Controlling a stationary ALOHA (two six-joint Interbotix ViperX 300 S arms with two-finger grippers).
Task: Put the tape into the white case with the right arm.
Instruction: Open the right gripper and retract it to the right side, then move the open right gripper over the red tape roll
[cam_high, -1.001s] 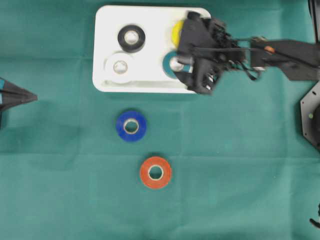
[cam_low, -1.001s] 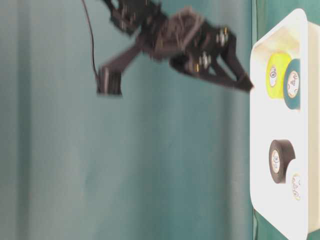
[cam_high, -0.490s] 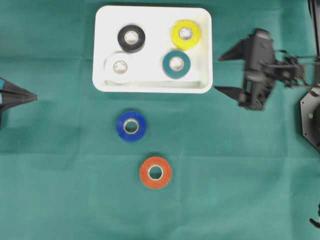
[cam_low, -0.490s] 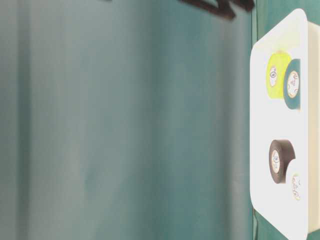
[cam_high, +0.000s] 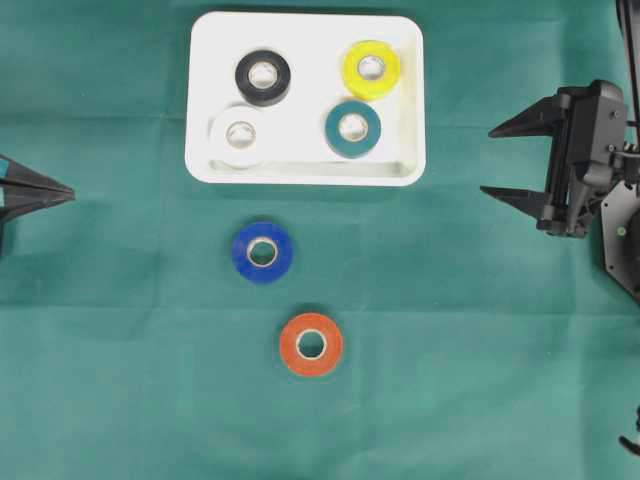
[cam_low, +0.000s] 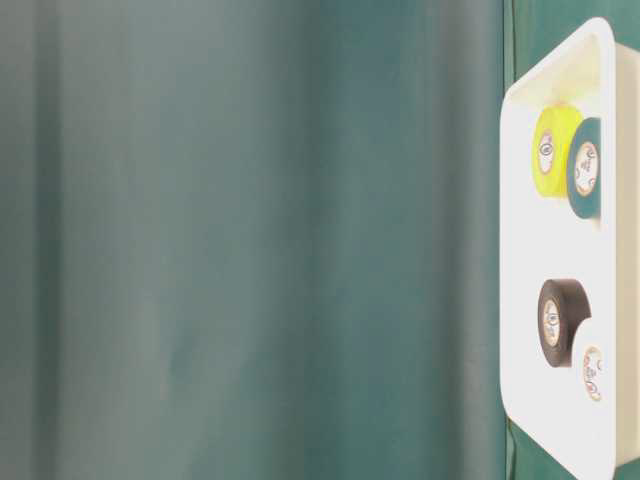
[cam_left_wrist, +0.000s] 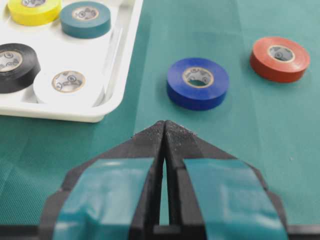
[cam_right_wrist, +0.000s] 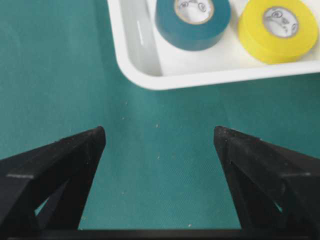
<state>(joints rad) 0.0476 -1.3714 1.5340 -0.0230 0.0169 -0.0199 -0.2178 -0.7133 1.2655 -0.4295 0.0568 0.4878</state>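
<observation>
The shallow white rectangular plastic case (cam_high: 305, 170), with rounded corners and a raised rim, lies on the green cloth (cam_high: 450, 380) and serves as the landmark here. Four rolls of tape lie flat inside it: a black roll (cam_high: 263, 76) and a yellow roll (cam_high: 371, 69) along its far side, a white roll (cam_high: 239, 135) and a teal roll (cam_high: 352, 129) along its near side, the white one touching the near rim. Two rolls lie outside on the cloth: a blue roll (cam_high: 262, 252) just in front of the case's near rim, and an orange-red roll (cam_high: 310, 345) further out from the case, beyond the blue one.

To the right of the case, well apart from it, the all-black latticed right gripper (cam_high: 508, 160) points toward the case with its two pointed fingers spread wide and nothing between them. To the left of the case, the left gripper (cam_left_wrist: 164, 131) with teal-blue marks has its jaws pressed together, empty, its tip aimed between the case's corner and the blue roll.
</observation>
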